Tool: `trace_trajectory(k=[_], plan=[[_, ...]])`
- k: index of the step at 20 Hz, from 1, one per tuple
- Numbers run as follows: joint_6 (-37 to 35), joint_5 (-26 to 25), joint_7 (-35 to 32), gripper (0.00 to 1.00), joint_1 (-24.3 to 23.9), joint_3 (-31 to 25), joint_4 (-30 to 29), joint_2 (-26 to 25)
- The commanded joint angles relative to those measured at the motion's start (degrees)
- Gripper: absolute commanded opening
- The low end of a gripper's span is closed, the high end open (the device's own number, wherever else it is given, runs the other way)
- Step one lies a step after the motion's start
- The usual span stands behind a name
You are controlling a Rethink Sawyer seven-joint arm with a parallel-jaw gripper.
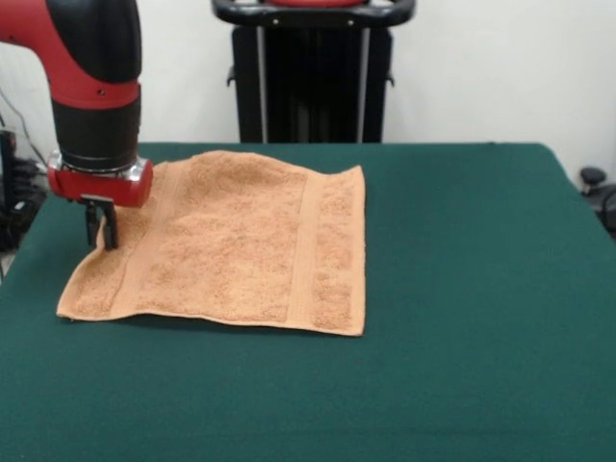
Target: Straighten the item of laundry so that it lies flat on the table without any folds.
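Observation:
The item of laundry (231,241), an orange-tan terry towel with a woven band near its left and right edges, lies spread out on the dark green table (462,289). It looks nearly flat, and its left edge rises slightly at the fingers. My gripper (102,229) hangs from the red and black arm at the towel's left edge. Its fingers stand close together and pinch the towel's edge low over the table.
The robot's black pedestal (313,77) stands behind the table's far edge. Green tabletop stretches wide to the right of the towel and in front of it. The table's left edge lies close to the gripper.

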State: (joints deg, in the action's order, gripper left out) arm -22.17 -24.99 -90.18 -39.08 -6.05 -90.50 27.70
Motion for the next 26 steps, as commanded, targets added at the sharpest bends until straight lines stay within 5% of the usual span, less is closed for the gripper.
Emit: trace_trajectory(k=[1, 10, 11, 26], plan=[[-4.1, -4.4, 7.5, 0.00, -0.1, -7.1, -2.7, -0.3], [-3.5, -5.9, 5.3, 0.00, 0.1, -7.8, -2.8, -0.6], [-3.2, -6.1, 5.1, 1.00, 0.0, -7.9, -3.0, -0.5], [-6.0, -5.8, 4.5, 1.00, 0.8, -8.5, -2.5, 0.1]])
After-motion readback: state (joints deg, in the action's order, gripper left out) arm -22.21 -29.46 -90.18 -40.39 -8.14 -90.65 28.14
